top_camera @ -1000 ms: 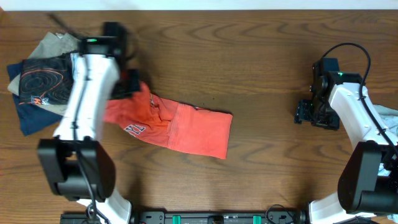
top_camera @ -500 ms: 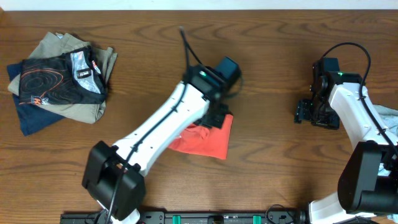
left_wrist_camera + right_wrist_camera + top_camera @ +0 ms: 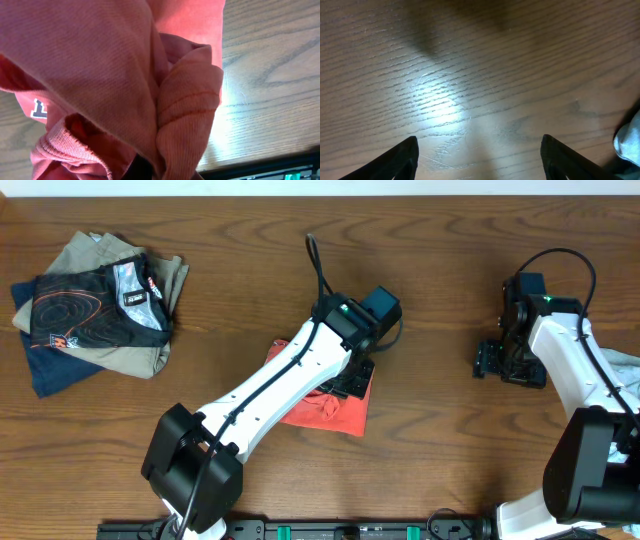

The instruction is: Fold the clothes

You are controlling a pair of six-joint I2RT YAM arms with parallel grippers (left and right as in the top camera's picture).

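Note:
The coral-red T-shirt [image 3: 335, 412] of the clothes lies bunched in the middle of the table, and my left arm covers most of it. My left gripper [image 3: 352, 378] is held above its right part, shut on a fold of the cloth. In the left wrist view the red shirt [image 3: 100, 65] fills the frame, with a bit of white lettering [image 3: 38, 108] at the left and only a dark sliver of my fingers [image 3: 142, 170] showing. My right gripper [image 3: 487, 362] hovers open over bare wood at the right [image 3: 480, 150]. A light-blue garment [image 3: 626, 366] lies at the right edge.
A pile of folded clothes [image 3: 90, 305] in dark, tan and navy sits at the back left. The light-blue cloth [image 3: 627, 142] shows beside my right fingers. A black rail [image 3: 350, 530] runs along the table's front edge.
My left arm has swung from the pile at the far left to the middle, carrying the shirt's left end over its right end. The spread shirt is now a small bunch. The right arm has stayed still.

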